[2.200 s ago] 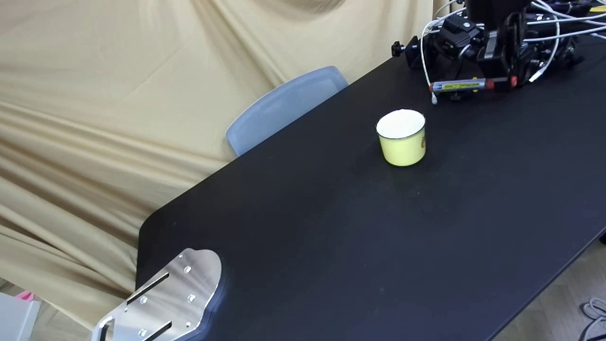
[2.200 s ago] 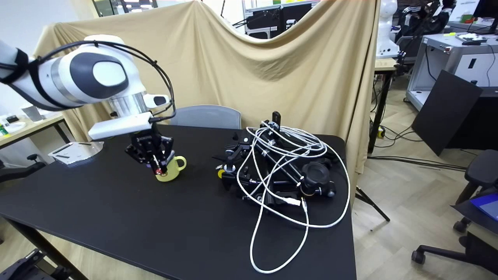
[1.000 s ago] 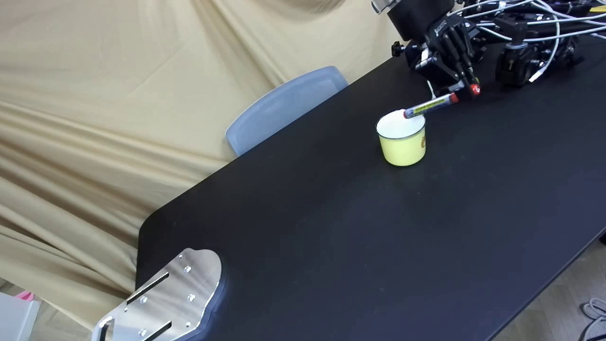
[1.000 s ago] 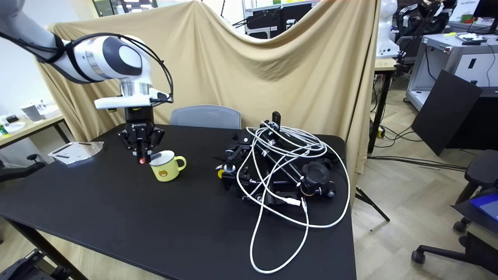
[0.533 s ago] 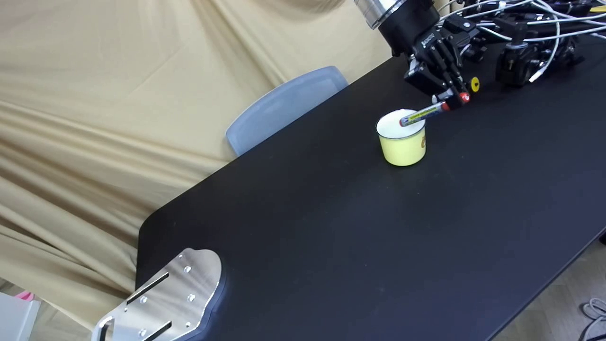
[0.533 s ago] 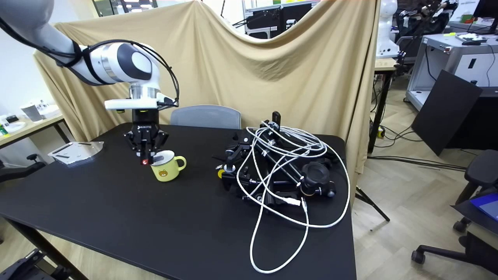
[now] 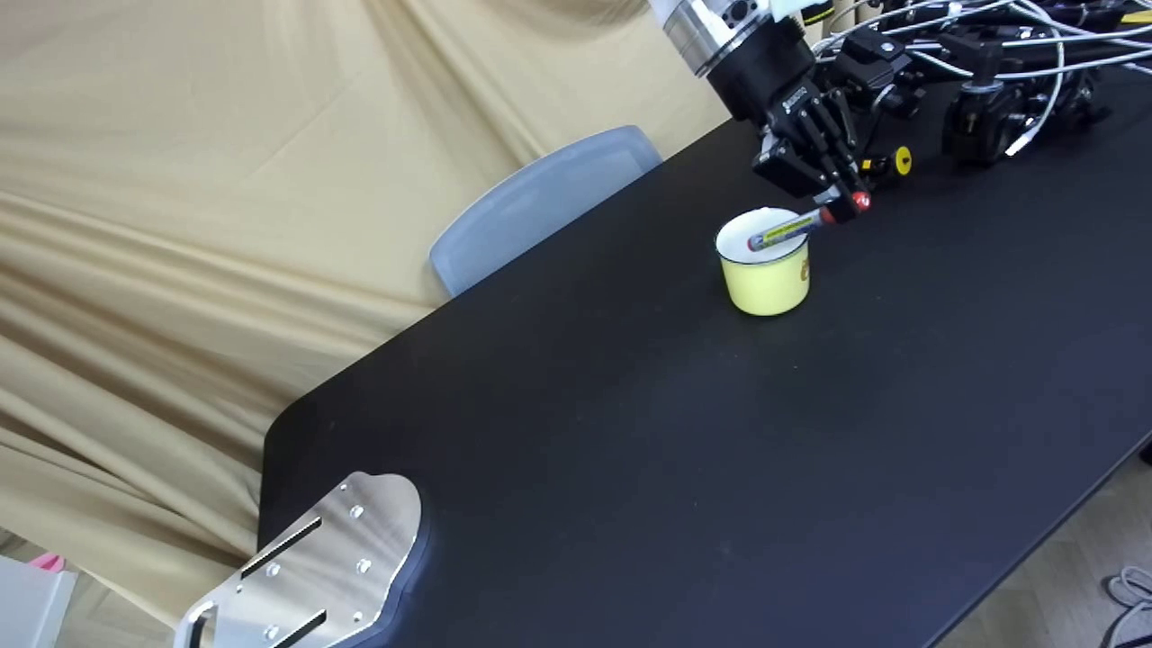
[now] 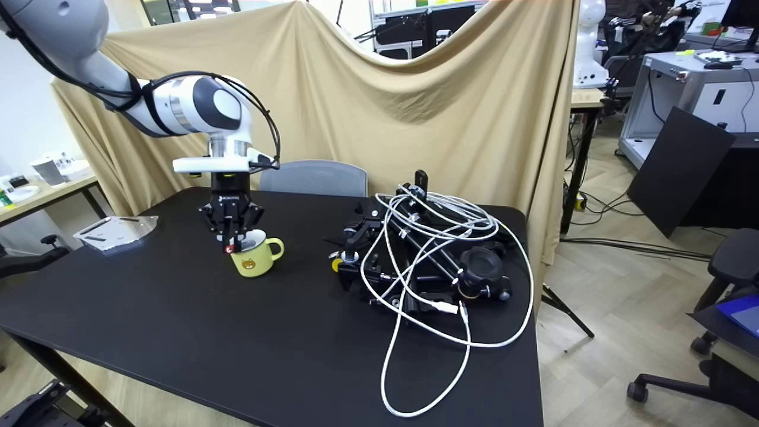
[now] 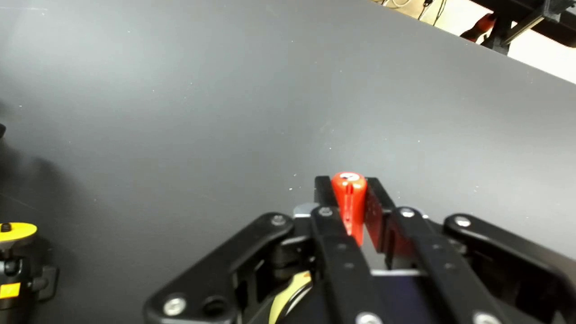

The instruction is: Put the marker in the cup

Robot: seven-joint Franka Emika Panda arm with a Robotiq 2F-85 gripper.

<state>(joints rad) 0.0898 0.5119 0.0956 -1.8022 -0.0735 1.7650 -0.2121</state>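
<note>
The marker has a grey-blue barrel with a yellow label and red ends. My gripper is shut on its red cap end. The marker slants down, with its free end over the cup's opening in an exterior view; I cannot tell how deep it reaches. The yellow cup with white inside stands upright on the black table. In an exterior view the gripper is at the side of the cup away from its handle. In the wrist view the red cap sits between the fingertips; only a strip of cup shows.
A heap of black clamps and stands with white cables lies beyond the cup's handle side. A silver metal plate lies at the table's other end. A grey chair and a beige curtain stand behind.
The gripper has swung round and come toward the cup with the marker held. The marker went from nearly level beyond the cup to slanting down over its opening. The cup has not moved.
</note>
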